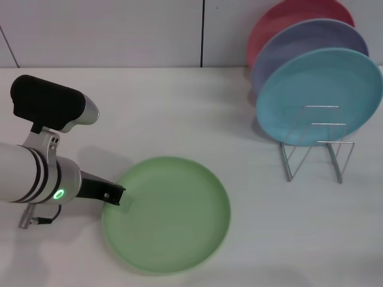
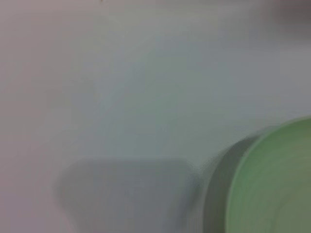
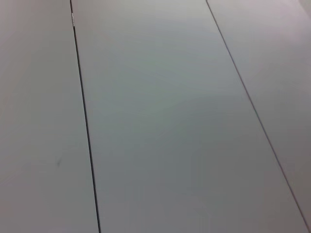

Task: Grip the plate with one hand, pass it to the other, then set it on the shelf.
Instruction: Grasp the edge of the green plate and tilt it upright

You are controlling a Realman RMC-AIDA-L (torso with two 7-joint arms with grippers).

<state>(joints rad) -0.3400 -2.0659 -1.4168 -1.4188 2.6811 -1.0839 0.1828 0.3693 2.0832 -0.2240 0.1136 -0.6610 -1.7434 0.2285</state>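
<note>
The light-green plate lies flat on the white table, near the front and left of centre. My left gripper, black on a silver arm with a green light, reaches in from the left and sits right at the plate's left rim. Whether it holds the rim does not show. The left wrist view catches a blurred part of the plate and its shadow. The silver wire shelf stands at the right rear. My right gripper is out of view; its wrist camera shows only pale panels.
On the shelf lean a turquoise plate, a lavender plate behind it and a red plate at the back. A wall runs along the table's far edge. Bare white tabletop lies between the green plate and the rack.
</note>
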